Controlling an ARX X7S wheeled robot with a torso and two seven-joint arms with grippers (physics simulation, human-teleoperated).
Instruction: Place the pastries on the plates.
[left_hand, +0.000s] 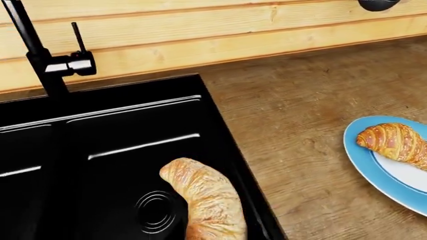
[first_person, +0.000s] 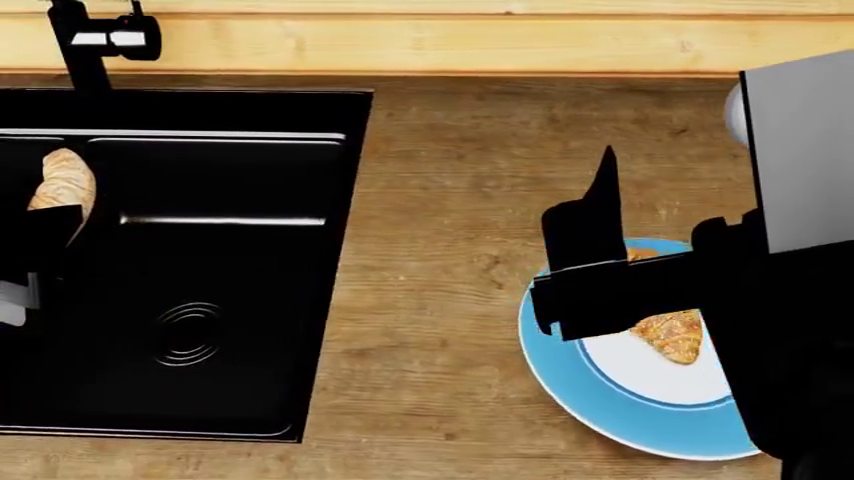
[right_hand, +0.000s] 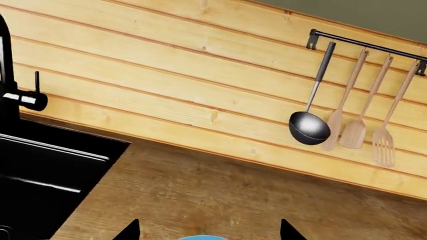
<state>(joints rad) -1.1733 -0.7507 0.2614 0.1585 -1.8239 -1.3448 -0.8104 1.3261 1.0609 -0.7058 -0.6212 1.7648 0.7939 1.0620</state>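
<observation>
A pale, ridged crescent roll (first_person: 62, 182) hangs over the black sink (first_person: 240, 260) at the far left, with my left gripper (first_person: 40, 235) shut on its lower end. In the left wrist view the roll (left_hand: 207, 197) runs off the frame's edge and hides the fingers. The golden-brown croissant (first_person: 671, 335) lies on the sky-blue-rimmed plate (first_person: 601, 400) at the right of the counter. It also shows in the left wrist view as croissant (left_hand: 397, 142) on plate (left_hand: 363, 155). My right gripper (first_person: 567, 250) hovers open over the plate's left rim, holding nothing.
A black faucet (first_person: 83, 40) stands behind the sink, against the wooden plank wall. A ladle (right_hand: 309, 125) and wooden utensils (right_hand: 363, 115) hang from a rail on that wall. Wooden counter (first_person: 441, 220) stretches between sink and plate.
</observation>
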